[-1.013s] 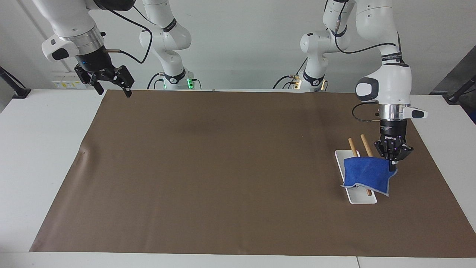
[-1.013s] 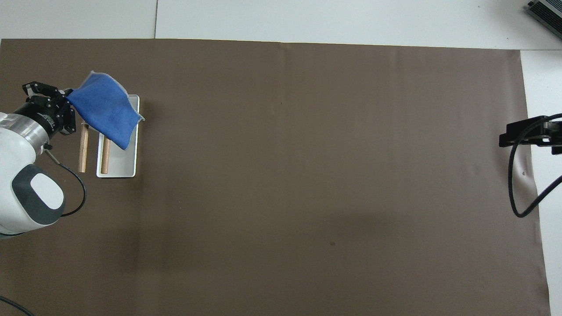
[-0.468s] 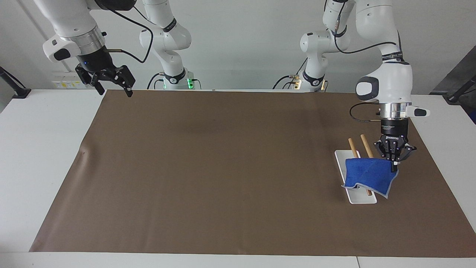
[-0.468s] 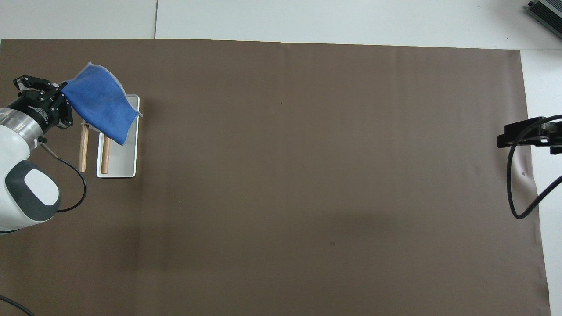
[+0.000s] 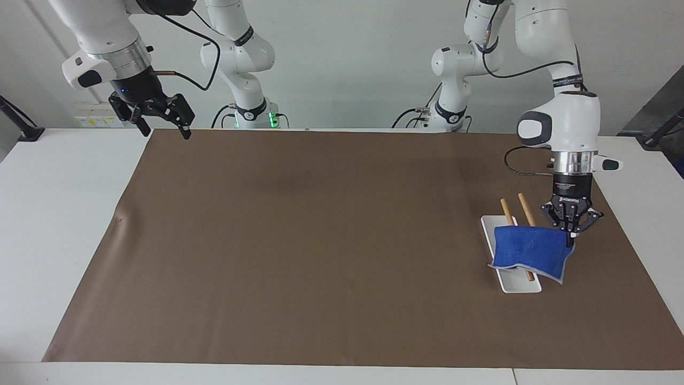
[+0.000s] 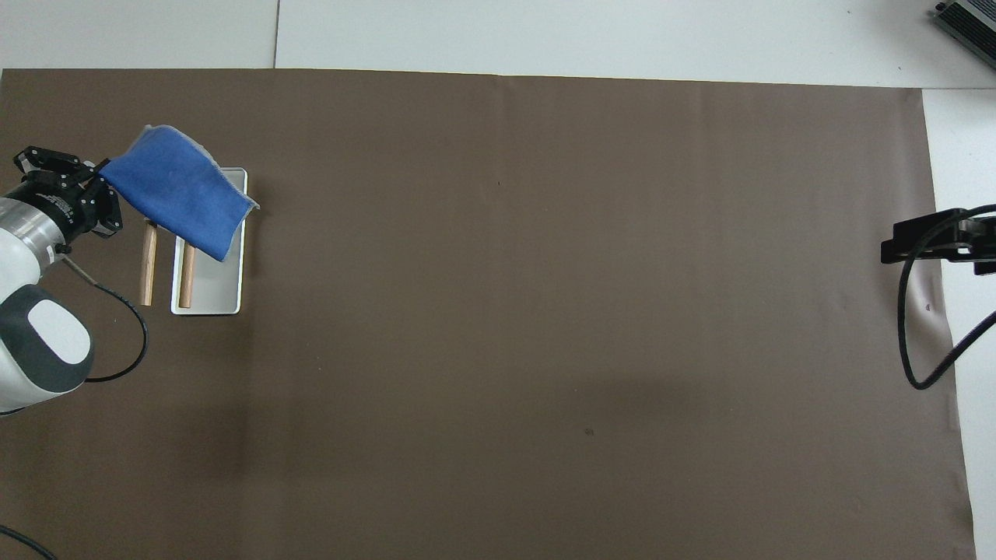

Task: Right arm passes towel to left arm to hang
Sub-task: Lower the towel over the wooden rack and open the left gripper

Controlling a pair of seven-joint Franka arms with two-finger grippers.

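Note:
The bright blue towel (image 5: 526,251) (image 6: 175,194) is draped over the two wooden rods (image 5: 526,209) (image 6: 186,276) of a small rack. It covers the rod ends farther from the robots. The left gripper (image 5: 570,236) (image 6: 95,175) is shut on the towel's corner, just off the rack toward the left arm's end of the table, and holds that corner up. The right gripper (image 5: 164,131) hangs open and empty, raised over the mat's edge at the right arm's end. In the overhead view only a black part of the right gripper (image 6: 918,237) shows.
The rack's white tray base (image 5: 521,286) (image 6: 214,299) sits on a brown mat (image 5: 320,240) that covers most of the white table. A black cable (image 6: 910,342) loops down from the right arm. The mat has a small crease (image 5: 120,219) at the right arm's end.
The left gripper has moved a little toward the left arm's end of the table, drawing the towel's corner with it, so the towel lies flatter over the rods. The right arm has hardly moved.

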